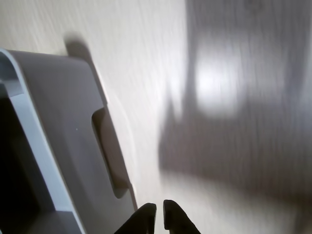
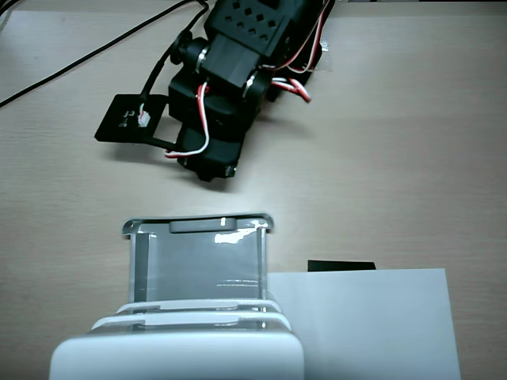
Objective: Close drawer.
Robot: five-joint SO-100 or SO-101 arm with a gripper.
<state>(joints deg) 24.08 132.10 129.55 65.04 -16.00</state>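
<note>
The drawer (image 2: 198,265) stands pulled out of the white cabinet (image 2: 174,352), with its frosted front rim (image 2: 198,224) and slot handle facing the arm. In the wrist view the drawer front (image 1: 63,122) fills the left side, its slot handle (image 1: 109,151) a little ahead of and left of my fingertips. My gripper (image 1: 160,208) is shut and empty, its two black tips almost together. In the fixed view the gripper (image 2: 212,170) hangs just beyond the drawer's front rim, apart from it.
A white paper sheet (image 2: 364,321) lies right of the cabinet, with a small black strip (image 2: 341,265) at its far edge. A black flat plate (image 2: 131,119) juts from the arm's left. Cables (image 2: 87,55) trail over the wooden table (image 2: 412,142) at the far left.
</note>
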